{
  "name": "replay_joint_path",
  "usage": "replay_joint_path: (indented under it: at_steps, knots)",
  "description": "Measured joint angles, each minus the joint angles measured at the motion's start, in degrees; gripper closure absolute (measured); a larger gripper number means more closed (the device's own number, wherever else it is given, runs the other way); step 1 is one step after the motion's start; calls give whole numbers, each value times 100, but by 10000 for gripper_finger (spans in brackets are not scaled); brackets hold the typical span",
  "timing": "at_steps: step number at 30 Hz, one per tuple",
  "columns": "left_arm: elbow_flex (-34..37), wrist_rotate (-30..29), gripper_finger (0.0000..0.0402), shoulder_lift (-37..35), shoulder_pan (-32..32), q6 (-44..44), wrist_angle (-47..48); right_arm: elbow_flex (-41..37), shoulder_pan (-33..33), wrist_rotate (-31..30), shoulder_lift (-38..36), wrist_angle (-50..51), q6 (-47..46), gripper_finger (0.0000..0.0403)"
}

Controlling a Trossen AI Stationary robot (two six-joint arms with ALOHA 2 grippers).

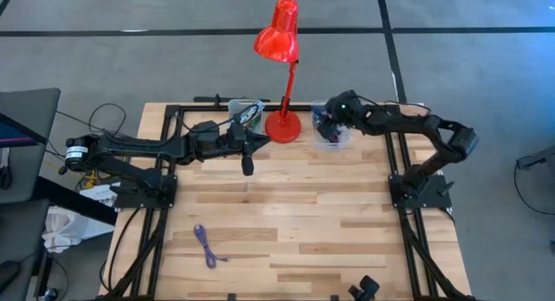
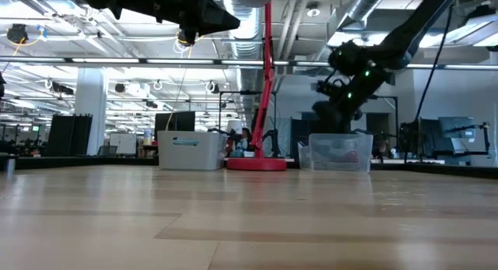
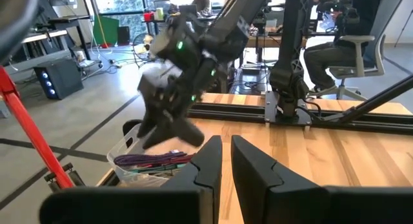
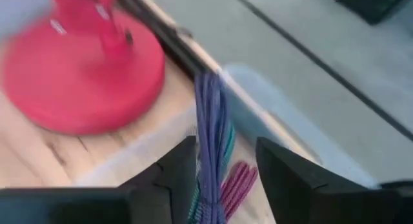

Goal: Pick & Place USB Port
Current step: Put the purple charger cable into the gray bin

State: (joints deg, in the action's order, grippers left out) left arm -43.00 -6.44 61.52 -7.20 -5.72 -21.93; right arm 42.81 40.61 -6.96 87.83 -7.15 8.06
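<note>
The right pincer (image 4: 219, 166) hangs over the clear bin (image 1: 333, 134) at the table's (image 1: 303, 214) far edge, fingers apart around a purple cable (image 4: 208, 133). The left pincer (image 1: 247, 165) is nearly together, holding nothing.

Grey concrete floor (image 1: 130, 58) crossed by dark lines surrounds the wooden desk (image 1: 295, 214). Beyond it lies an open workshop hall: exposed ceiling ducts (image 2: 373, 5), rows of strip lights (image 2: 93, 36), a white pillar (image 2: 91, 106), monitors (image 2: 455, 134), and a seated person (image 3: 342, 43) on an office chair (image 3: 358, 56).

Wood table (image 1: 303, 214) w/ red lamp (image 1: 283, 125), 2 bins (image 1: 334, 136), purple cable (image 1: 205, 245)
</note>
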Motion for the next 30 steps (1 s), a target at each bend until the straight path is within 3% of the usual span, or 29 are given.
replay_joint_path:
  at_steps: [6,11,17,23,30]
  knots:
    - [0,0,366,0,0,-4,2,2,-350,501,-794,347,-58,243]
    - [0,0,366,-31,0,-4,214,2,-981,549,-1298,541,-55,254]
    - [0,-121,366,-443,24,60,1935,4,-1578,550,-1902,565,-53,267]
    - [2,-166,366,-1309,217,220,3495,9,-1828,281,-2475,950,-55,270]
    - [0,-57,366,-2287,628,946,4696,9,-2020,175,-2800,1197,-189,266]
